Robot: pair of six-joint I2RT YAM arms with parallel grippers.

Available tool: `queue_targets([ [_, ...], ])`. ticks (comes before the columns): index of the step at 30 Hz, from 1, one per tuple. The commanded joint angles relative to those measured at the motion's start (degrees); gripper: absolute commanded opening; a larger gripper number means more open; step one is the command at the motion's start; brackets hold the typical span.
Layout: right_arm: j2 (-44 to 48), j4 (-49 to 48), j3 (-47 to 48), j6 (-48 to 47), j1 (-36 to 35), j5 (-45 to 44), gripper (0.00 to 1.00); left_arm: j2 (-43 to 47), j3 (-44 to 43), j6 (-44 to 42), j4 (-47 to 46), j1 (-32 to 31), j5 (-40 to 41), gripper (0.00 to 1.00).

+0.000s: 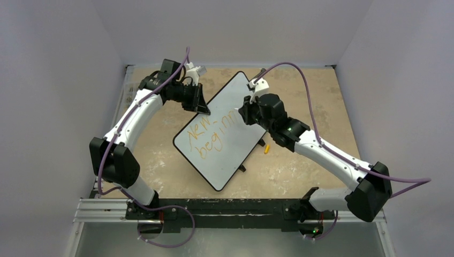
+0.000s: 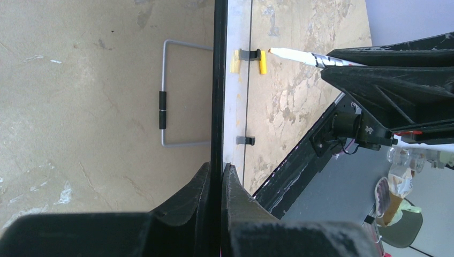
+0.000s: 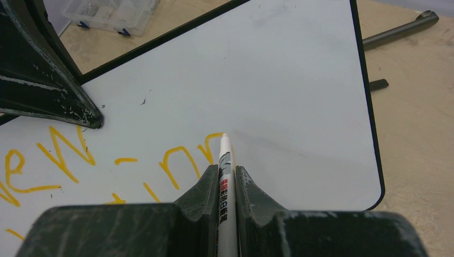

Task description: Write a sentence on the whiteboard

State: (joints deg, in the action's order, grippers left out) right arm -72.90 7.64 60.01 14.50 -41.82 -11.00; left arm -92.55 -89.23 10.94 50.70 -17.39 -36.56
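Note:
The whiteboard lies slanted on the table; orange lettering on it reads "New" and, below, "beginn". My left gripper is shut on the board's far left rim; in the left wrist view its jaws pinch the black rim edge-on. My right gripper is shut on a white pen, whose tip is just off the whiteboard at the end of the second line of lettering. The pen also shows in the left wrist view.
A yellow pen cap lies on the table off the board's right edge, near a small black foot. A wire stand shows behind the board. A black rod and a clear plastic box lie beyond the board.

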Motion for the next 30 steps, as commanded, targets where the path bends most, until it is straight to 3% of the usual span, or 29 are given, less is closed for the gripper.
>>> queue_targets([
  [1, -1.8, -2.3, 3.5, -1.2, 0.7, -0.7, 0.00, 2.5, -0.2, -2.3, -0.7, 0.6, 7.0, 0.00],
  [11, -5.1, -3.8, 3.6, -1.0, 2.6, -0.2, 0.00, 2.5, -0.2, -2.3, -0.7, 0.6, 6.9, 0.00],
  [30, -1.0, -4.5, -7.7, 2.0, 2.7, 2.2, 0.00, 2.5, -0.2, -2.2, -0.8, 0.6, 6.6, 0.00],
])
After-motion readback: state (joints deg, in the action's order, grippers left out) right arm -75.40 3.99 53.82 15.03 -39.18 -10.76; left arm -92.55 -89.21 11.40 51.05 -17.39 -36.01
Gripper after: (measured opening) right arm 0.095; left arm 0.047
